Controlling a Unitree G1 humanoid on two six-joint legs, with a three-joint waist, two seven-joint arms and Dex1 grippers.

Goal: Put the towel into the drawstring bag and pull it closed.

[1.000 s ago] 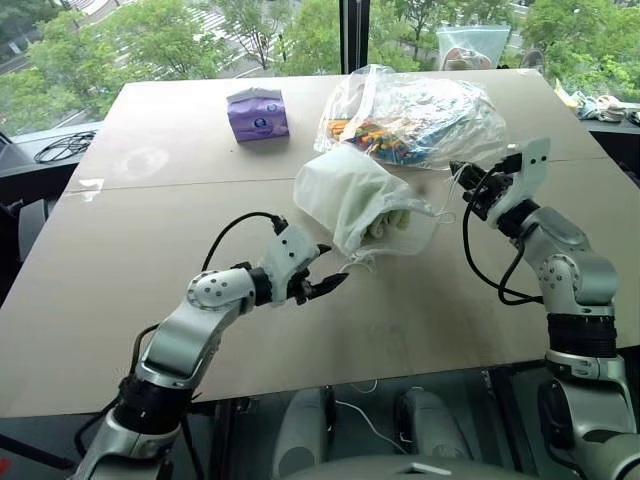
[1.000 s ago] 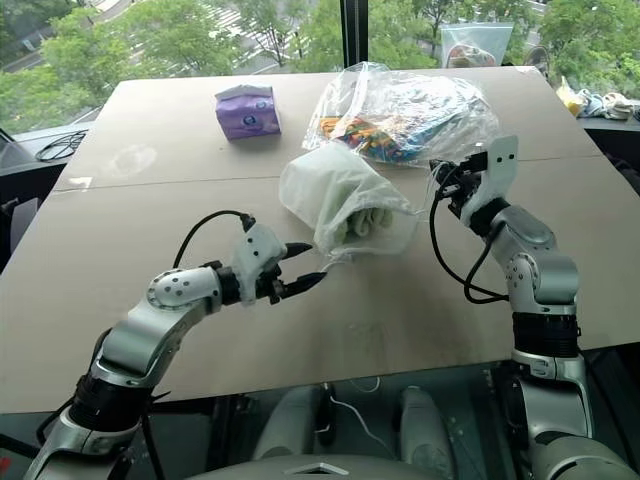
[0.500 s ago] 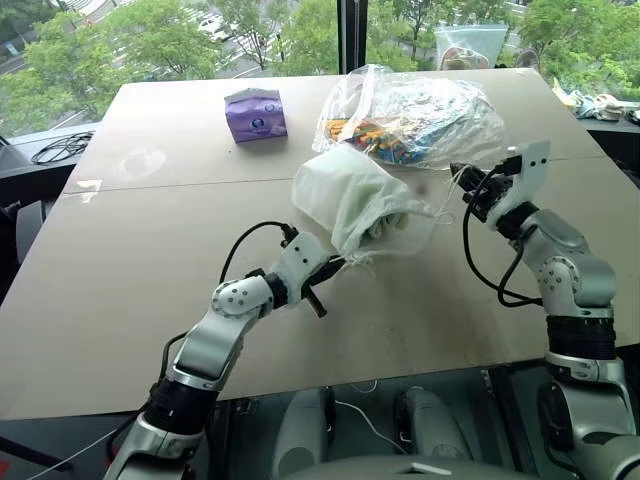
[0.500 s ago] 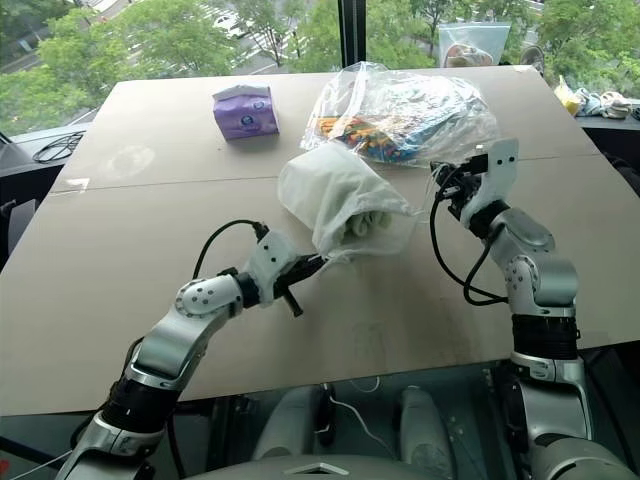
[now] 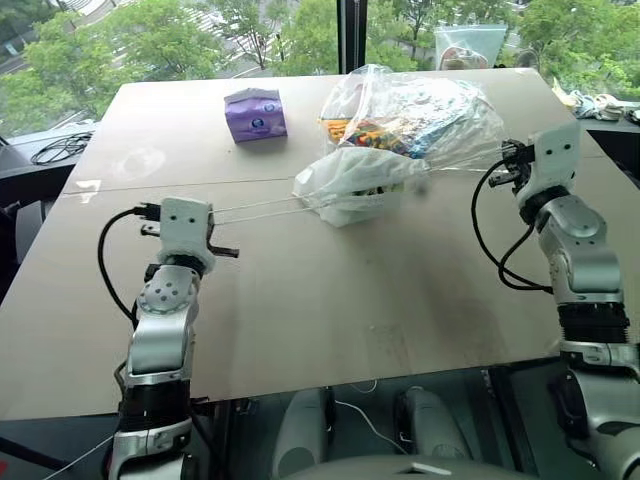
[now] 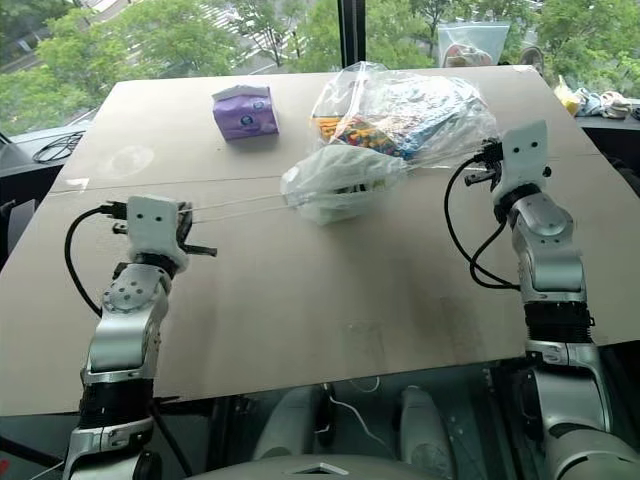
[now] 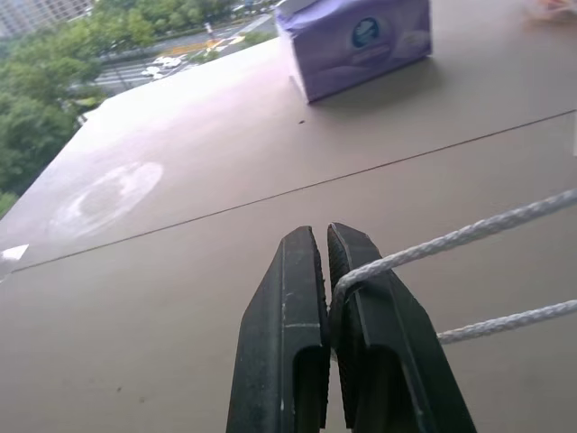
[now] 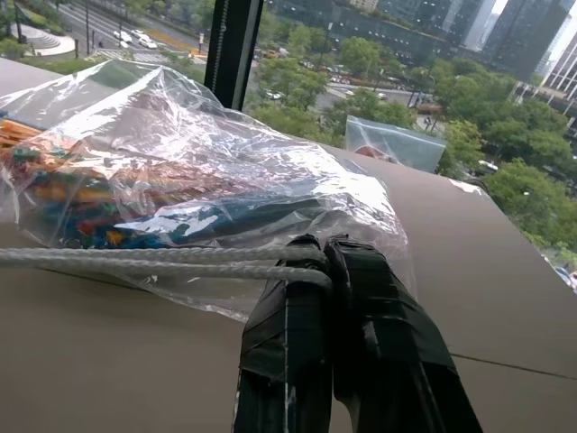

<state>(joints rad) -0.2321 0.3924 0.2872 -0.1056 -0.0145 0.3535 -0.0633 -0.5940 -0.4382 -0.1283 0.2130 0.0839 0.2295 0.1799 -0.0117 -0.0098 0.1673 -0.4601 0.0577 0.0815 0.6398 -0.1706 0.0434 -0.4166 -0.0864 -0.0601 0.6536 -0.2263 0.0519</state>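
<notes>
Cords (image 5: pixel 255 208) stretched taut either side of the drawstring bag (image 5: pixel 350 185), which sits gathered at centre frame on the tabletop (image 5: pixel 330 300). My left end effector (image 7: pixel 326 236), at left, is clamped on one cord; my right end effector (image 8: pixel 323 245), at right, is clamped on the other (image 8: pixel 135 262). Purple box (image 5: pixel 256 113) sits at upper left.

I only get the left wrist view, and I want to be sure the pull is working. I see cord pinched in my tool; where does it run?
Observer: It runs taut to the drawstring bag, mid-table.
Operator: Is the other side held?
Observer: Yes, the right tool is shut on the cord on the bag's far side.
Operator: Is the mouth closed?
Observer: The bag looks cinched and flattened between the left tool and the right one.
</notes>
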